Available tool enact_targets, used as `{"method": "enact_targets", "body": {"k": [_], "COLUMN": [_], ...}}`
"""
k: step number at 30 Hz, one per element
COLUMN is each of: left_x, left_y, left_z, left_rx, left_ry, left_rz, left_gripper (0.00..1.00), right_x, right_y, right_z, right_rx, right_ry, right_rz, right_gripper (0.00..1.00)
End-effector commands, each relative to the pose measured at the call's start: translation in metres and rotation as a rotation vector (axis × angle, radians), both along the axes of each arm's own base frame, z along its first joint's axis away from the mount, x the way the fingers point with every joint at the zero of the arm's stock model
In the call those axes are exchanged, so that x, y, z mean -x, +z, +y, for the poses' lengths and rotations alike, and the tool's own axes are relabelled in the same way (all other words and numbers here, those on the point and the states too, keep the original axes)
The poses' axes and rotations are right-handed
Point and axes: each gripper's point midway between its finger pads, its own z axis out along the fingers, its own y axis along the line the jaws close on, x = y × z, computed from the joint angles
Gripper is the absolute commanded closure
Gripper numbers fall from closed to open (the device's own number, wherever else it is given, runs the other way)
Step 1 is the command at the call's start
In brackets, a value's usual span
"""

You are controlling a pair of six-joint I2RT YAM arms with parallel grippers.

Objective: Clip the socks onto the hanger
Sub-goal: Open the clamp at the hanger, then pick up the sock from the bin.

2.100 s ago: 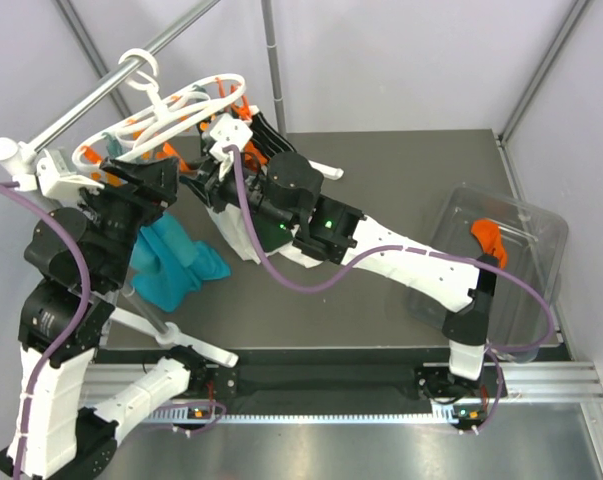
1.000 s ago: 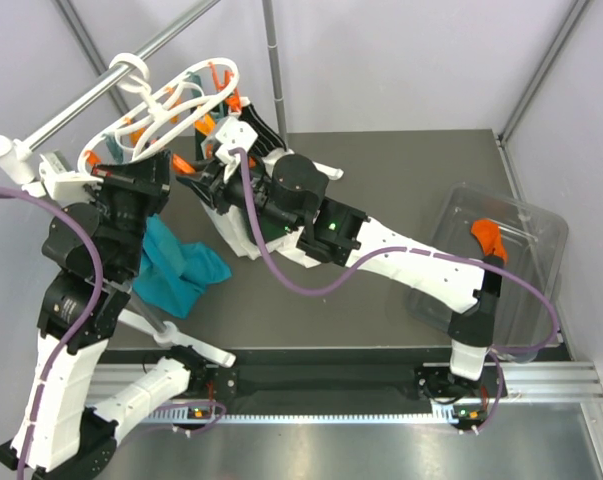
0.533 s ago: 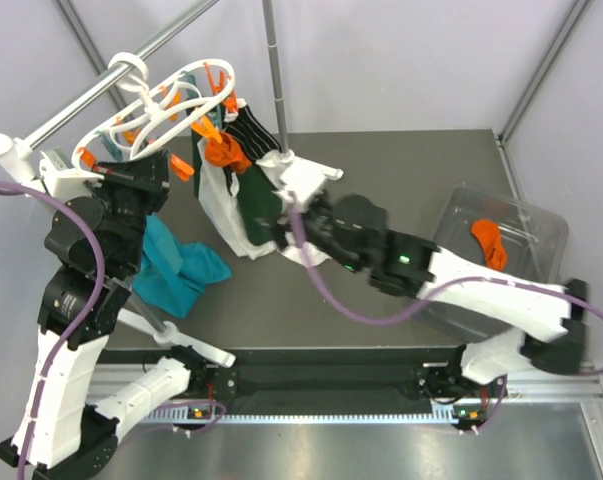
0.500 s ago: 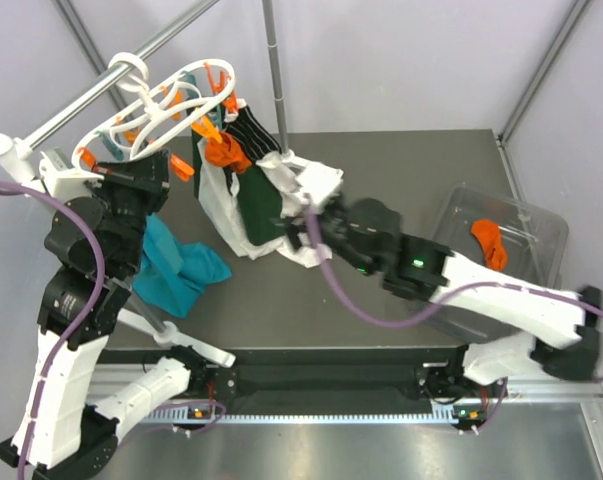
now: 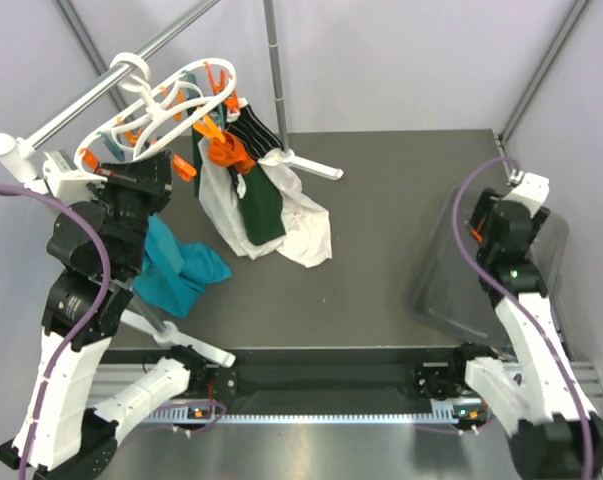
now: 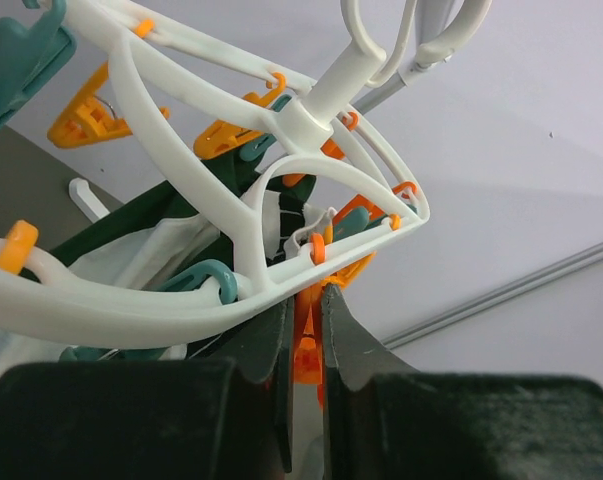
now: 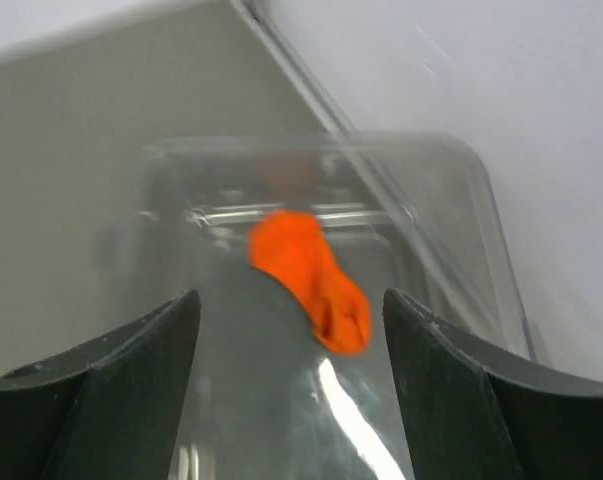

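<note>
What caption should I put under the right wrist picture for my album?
Open right gripper hovers over an orange sock lying in a clear plastic bin.

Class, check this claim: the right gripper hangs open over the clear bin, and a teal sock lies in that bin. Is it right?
Not quite. The sock in the clear bin is orange, not teal, as the right wrist view shows. The right gripper does hang open over the bin.
</note>
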Motion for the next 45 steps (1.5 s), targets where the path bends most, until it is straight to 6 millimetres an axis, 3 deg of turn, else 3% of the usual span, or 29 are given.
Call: {"method": "enact_targets", "body": {"k": [1,3,4,7,12,19,23,26,27,30,35,38,39,41,45], "left_x": [-0.001,-0.001,0.0,0.002,0.0,-0.001,-0.001,-0.002,-0.002,-0.001,-0.001,0.0,0.0,0.0,-0.001], "left_y": [-0.013,-0.018,-0.018,-0.022,-0.026,-0.025,-0.026,-0.027,-0.027,-0.028,-0.029,-0.029,-0.028,-0.029,-0.029], "left_z": [-0.012,-0.015,-0.015,-0.018,-0.022,-0.023,-0.024,-0.025,-0.025,-0.025,-0.026,-0.025,-0.025,-0.026,-0.028], "left_rx": [-0.048,-0.043,-0.039,-0.035,-0.037,-0.042,-0.04,-0.039,-0.038,-0.032,-0.025,-0.024,-0.021,-0.018,-0.013], "left_ry": [-0.062,-0.075,-0.08,-0.099,-0.111,-0.117,-0.12,-0.124,-0.124,-0.125,-0.129,-0.13,-0.13,-0.134,-0.142], "left_rz": [0.029,0.035,0.032,0.035,0.039,0.034,0.037,0.045,0.045,0.047,0.051,0.051,0.049,0.051,0.051], "left_gripper": [1.0,1.0,1.0,1.0,1.0,1.0,1.0,1.0,1.0,1.0,1.0,1.0,1.0,1.0,1.0], "right_x": [0.0,-0.009,-0.01,-0.02,-0.031,-0.035,-0.029,-0.029,-0.029,-0.033,-0.036,-0.03,-0.026,-0.019,-0.001], "right_y": [-0.072,-0.092,-0.112,-0.136,-0.159,-0.204,-0.214,-0.204,-0.2,-0.18,-0.126,-0.09,-0.068,-0.049,0.004], "right_z": [-0.055,-0.065,-0.078,-0.093,-0.11,-0.107,-0.1,-0.099,-0.098,-0.087,-0.049,-0.013,0.005,0.022,0.086], "right_rx": [-0.209,-0.325,-0.401,-0.443,-0.447,-0.504,-0.525,-0.522,-0.52,-0.519,-0.532,-0.559,-0.568,-0.574,-0.595], "right_ry": [-0.215,-0.228,-0.301,-0.385,-0.489,-0.518,-0.513,-0.497,-0.485,-0.396,-0.136,0.075,0.175,0.276,0.659], "right_rz": [0.162,0.181,0.201,0.239,0.27,0.337,0.361,0.329,0.328,0.311,0.237,0.169,0.116,0.07,-0.05], "right_gripper": [0.27,0.28,0.29,0.33,0.33,0.36,0.53,0.72,0.84,1.0,1.0,1.0,1.0,1.0,1.0]}}
